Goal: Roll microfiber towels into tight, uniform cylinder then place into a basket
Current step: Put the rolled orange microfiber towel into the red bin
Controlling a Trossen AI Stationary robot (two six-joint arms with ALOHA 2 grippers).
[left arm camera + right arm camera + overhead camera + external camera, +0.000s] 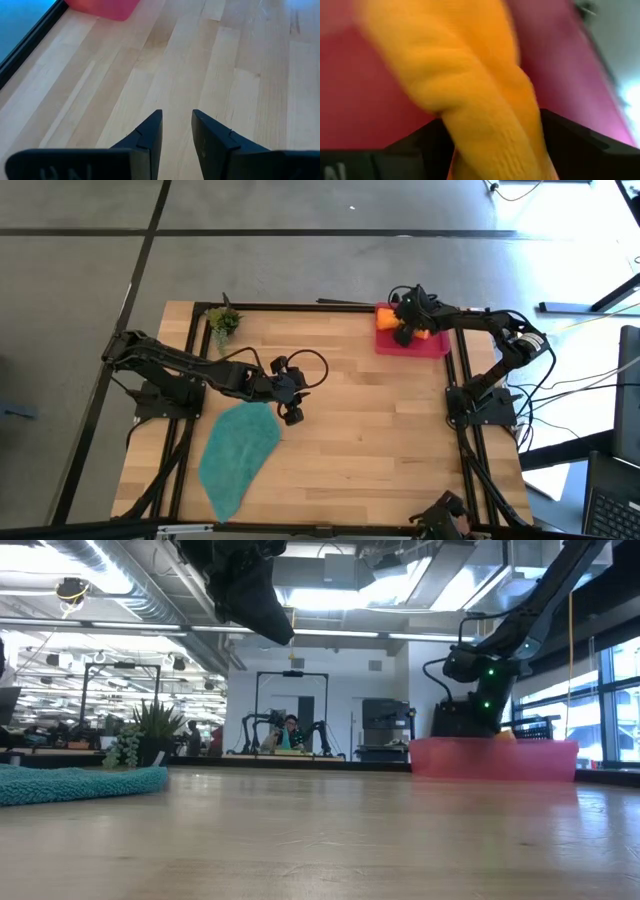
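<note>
The teal towel (240, 452) lies spread flat on the table's near left part and shows as a low edge (80, 783) in the low view. My left gripper (290, 410) hovers open just past its far right corner, nothing between the fingers (177, 125). The pink-red basket (430, 348) stands at the far right corner. The orange towel (386, 316), bunched into a roll, is in it under my right gripper (405, 330), which reaches down into the basket. My right gripper has the orange roll (485, 125) between its two fingers, and the roll fills the gap from one finger (427, 145) to the other. The fingers slant down from above and lie across the roll. The roll rests against the basket's pink inside (365, 100).
A small potted plant (222, 322) stands at the table's far left corner. Black frame rails (455, 380) run along the table's sides. Bare wood (370, 430) lies between the teal towel and the basket. A person sits far off in the room (290, 730).
</note>
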